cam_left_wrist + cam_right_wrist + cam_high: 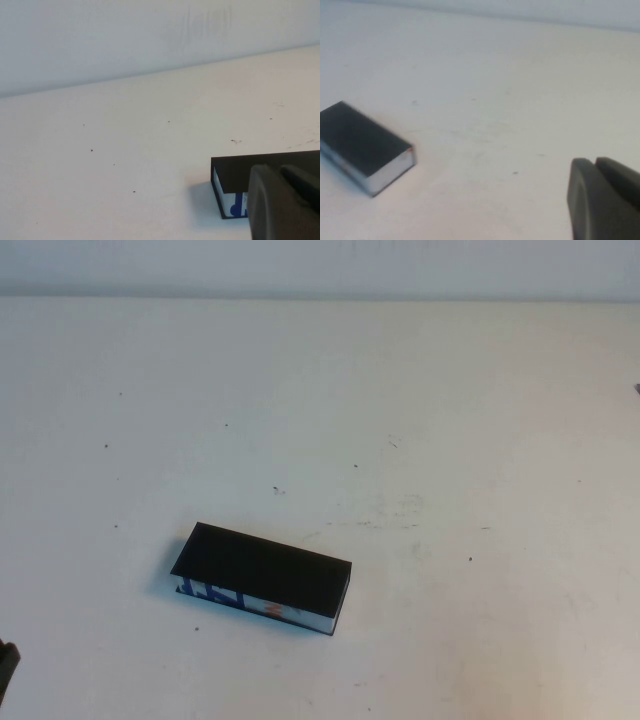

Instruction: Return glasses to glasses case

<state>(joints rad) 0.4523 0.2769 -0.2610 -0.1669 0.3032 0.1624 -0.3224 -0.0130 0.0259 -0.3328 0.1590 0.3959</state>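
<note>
High view: glasses case (262, 578) sits closed on the table (420, 420), left of centre and toward my near edge, long axis running left to right with the right end swung slightly nearer me. Black lid up, white side with blue and orange print facing me. No glasses visible anywhere on the table, so either they're inside already or out of frame; can't tell which. Only a dark sliver of my left arm shows at the bottom left corner; the right arm is out of view. Left wrist view: my left tool (285, 202) sits well above the table, and the case's end and printed side (235, 192) lie just beyond it, close. The two dark fingers look pressed together, holding nothing. Right wrist view: my right tool (602, 200) hangs over bare table, the case (365, 147) well apart from it and off toward my left. Fingers also look pressed together, empty. Judgement: the left arm is clearly nearer, and any approach should come across the case's short axis.
</note>
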